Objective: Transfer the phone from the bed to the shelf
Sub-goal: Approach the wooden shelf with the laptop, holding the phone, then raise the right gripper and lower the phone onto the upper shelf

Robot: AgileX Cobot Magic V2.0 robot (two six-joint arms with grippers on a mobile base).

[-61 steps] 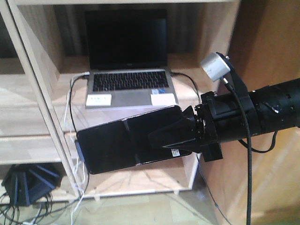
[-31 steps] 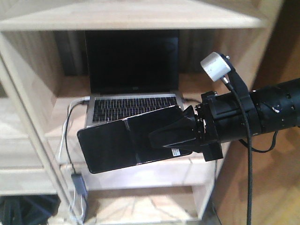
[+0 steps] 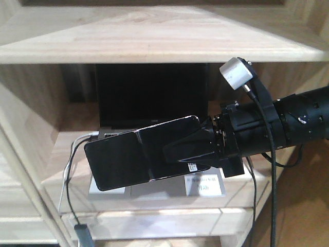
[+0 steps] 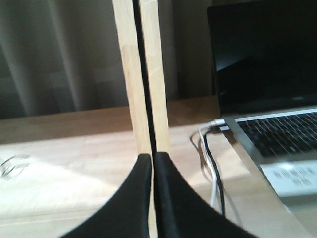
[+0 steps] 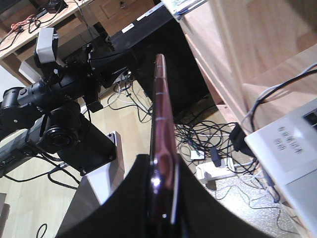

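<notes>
**Closing in, not yet set down**

The right gripper (image 3: 172, 152) is clamping one end of the slim black glossy smartphone (image 3: 118, 160), carrying it airborne with the free end pointing left. Over the last second the light natural-wood plank shelf (image 3: 154, 43) has been looming larger, and the open grey laptop (image 3: 151, 92) on it is now sitting directly behind the smartphone. The carry is probably nearing its board, with release remaining. The left gripper (image 4: 152, 196) is pressing its jaws together on nothing.

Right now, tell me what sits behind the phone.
An open laptop on the shelf: its dark screen shows, while the phone hides most of its keyboard.
</notes>
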